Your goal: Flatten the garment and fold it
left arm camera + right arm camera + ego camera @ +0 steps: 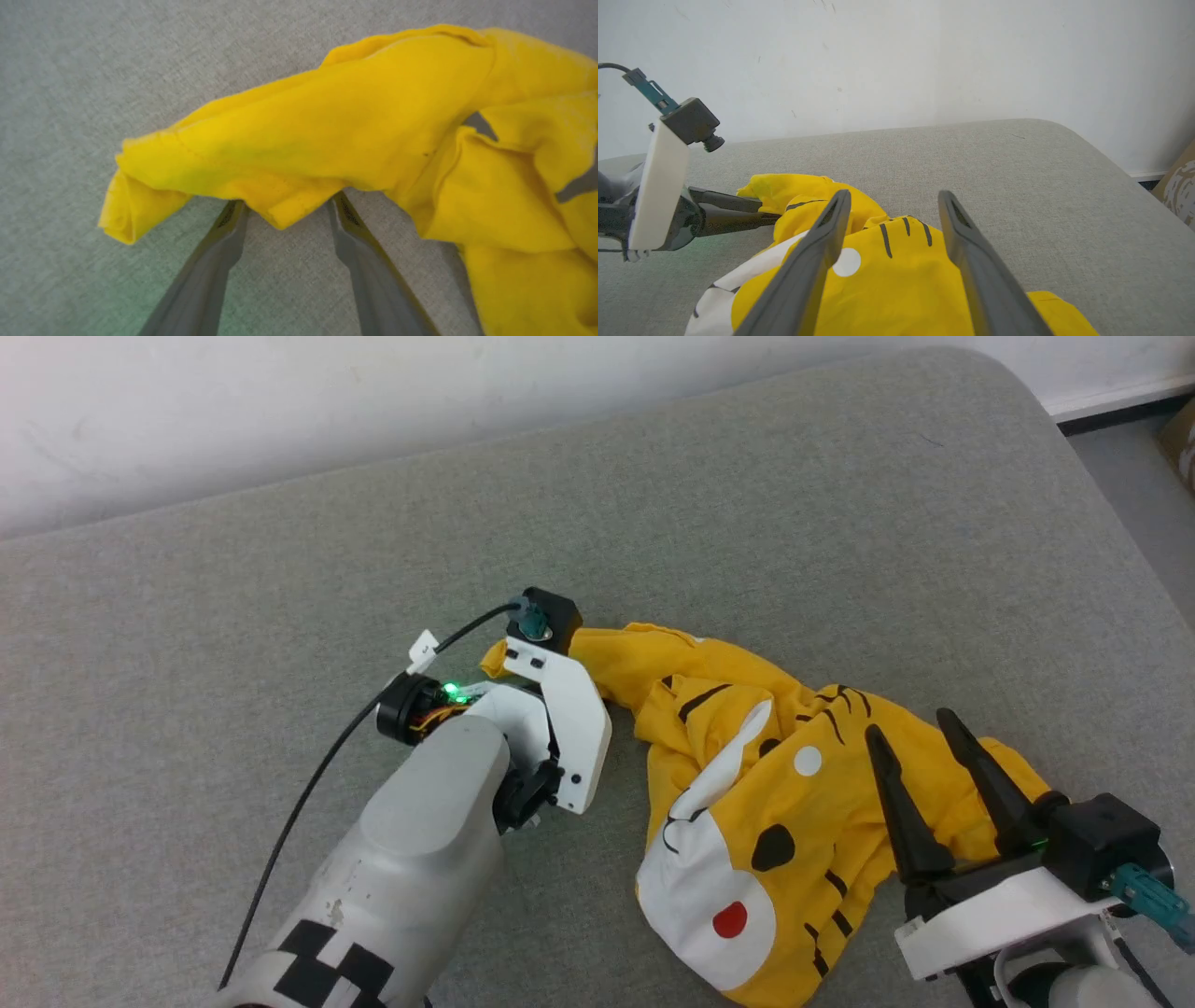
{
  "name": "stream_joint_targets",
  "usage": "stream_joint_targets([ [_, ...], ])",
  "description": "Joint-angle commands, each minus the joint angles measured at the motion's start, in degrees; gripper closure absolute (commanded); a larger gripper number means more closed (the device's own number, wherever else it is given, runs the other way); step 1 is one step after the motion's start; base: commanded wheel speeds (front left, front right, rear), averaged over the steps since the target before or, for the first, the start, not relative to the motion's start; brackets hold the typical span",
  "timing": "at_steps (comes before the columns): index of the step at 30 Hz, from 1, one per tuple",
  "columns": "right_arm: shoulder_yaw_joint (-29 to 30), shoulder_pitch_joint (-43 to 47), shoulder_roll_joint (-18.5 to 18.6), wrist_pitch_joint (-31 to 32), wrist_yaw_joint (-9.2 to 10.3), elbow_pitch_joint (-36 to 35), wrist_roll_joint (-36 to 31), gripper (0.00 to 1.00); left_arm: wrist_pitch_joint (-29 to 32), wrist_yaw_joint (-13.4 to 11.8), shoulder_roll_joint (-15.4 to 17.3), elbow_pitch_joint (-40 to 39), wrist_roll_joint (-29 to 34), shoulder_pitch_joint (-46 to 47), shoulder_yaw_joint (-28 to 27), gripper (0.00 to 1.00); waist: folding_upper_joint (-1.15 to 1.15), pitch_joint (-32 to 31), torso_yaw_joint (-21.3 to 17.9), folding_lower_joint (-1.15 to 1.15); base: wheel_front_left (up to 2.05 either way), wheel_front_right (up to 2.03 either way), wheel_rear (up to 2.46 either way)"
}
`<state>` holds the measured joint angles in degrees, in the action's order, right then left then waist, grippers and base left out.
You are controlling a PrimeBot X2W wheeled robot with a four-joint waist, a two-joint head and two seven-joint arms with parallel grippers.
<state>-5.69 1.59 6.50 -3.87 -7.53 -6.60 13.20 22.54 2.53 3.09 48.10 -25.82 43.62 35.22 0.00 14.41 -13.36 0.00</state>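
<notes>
The garment (747,784), bright yellow with a tiger print, lies crumpled on the grey cushioned surface (280,569), right of centre. Its plain yellow left end (355,116) forms a rolled fold. My left gripper (287,203) is open, with its fingertips at the edge of that fold and a lip of fabric between them. In the head view the white left wrist housing (560,709) hides those fingers. From the right wrist view the left gripper (768,210) reaches sideways into the yellow cloth (896,280). My right gripper (910,728) hangs open above the striped right part, nothing between its fingers (817,261).
A white wall (280,392) runs along the far edge of the surface. The surface's rounded corner (990,373) is at the far right, with floor and a cardboard box (1178,186) beyond. A black cable (308,784) trails from the left wrist.
</notes>
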Motion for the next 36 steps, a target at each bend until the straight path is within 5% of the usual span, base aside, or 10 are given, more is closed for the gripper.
stream_joint_targets([
  [1, -0.02, -0.97, -0.40, -0.62, 0.04, 0.39, 0.50, 0.00, 1.56, 1.21, -0.21, 2.27, -1.28, -2.71, 2.10, 0.91, 0.00, 0.31, -0.12, 0.00, 0.00, 0.00, 0.00],
  [2, 0.17, -1.03, -0.49, -0.77, 0.04, 0.59, 0.63, 0.00, 0.98, 1.31, -0.21, 2.14, -1.65, -2.52, 2.63, 1.00, 0.00, 0.25, 0.14, 0.00, 0.00, 0.00, 0.00],
  [12, 1.66, -0.11, -0.95, -0.85, 0.04, 1.06, 0.69, 0.00, -10.22, 1.67, 0.34, -2.03, -0.89, -1.15, 4.42, 1.00, 0.00, -2.24, 4.64, 0.00, 0.00, 0.00, 0.00],
  [18, 2.58, 1.46, -1.31, -0.18, 0.04, 0.45, 0.26, 0.00, -14.45, -1.47, 5.51, -12.86, -0.93, -7.52, 2.83, 1.00, 0.00, -5.08, 7.47, 0.00, 0.00, 0.00, 0.00],
  [22, 4.04, 3.02, -1.54, 0.37, 0.04, -0.48, -0.27, 0.00, -12.75, -7.45, 12.87, -26.41, -1.89, -17.46, -0.30, 1.00, 0.00, -6.44, 9.84, 0.00, 0.00, 0.00, 0.00],
  [28, 5.15, 4.61, -1.90, 1.17, 0.04, -1.95, -0.73, 0.00, -6.08, -20.92, 22.67, -49.68, -4.59, -37.32, -6.99, 1.00, 0.00, -7.18, 13.03, 0.00, 0.00, 0.00, 0.00],
  [32, 5.05, 5.05, -1.96, 1.74, 0.04, -2.55, -0.95, 0.00, -3.38, -28.61, 25.64, -58.56, -7.54, -49.74, -11.58, 1.00, 0.00, -7.27, 14.34, 0.00, 0.00, 0.00, 0.00],
  [36, 5.00, 5.57, -2.08, 2.22, 0.04, -3.08, -1.18, 0.00, -3.35, -32.59, 25.17, -59.96, -11.16, -59.09, -14.61, 1.00, 0.00, -7.75, 14.96, 0.00, 0.00, 0.00, 0.00],
])
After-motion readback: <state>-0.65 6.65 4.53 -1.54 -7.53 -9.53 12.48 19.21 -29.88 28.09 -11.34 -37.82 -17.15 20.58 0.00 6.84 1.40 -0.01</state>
